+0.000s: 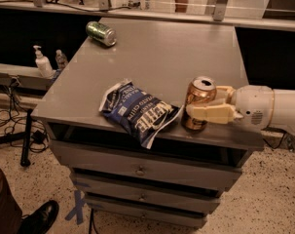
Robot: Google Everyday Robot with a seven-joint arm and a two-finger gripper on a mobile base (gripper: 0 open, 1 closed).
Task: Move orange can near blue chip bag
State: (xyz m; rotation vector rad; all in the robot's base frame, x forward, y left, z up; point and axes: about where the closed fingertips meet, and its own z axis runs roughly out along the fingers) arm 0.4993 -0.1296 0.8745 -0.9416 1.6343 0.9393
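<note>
The orange can (198,97) stands upright near the front edge of the grey cabinet top (161,52), right beside the right end of the blue chip bag (137,111). The bag lies flat with its white lettering up. My gripper (201,106) reaches in from the right, its cream fingers (210,114) opening around the can's lower body.
A green can (101,33) lies on its side at the far left corner of the top. Drawers (142,169) sit below the front edge. A soap dispenser (42,62) stands on a shelf to the left. A shoe (40,217) shows at bottom left.
</note>
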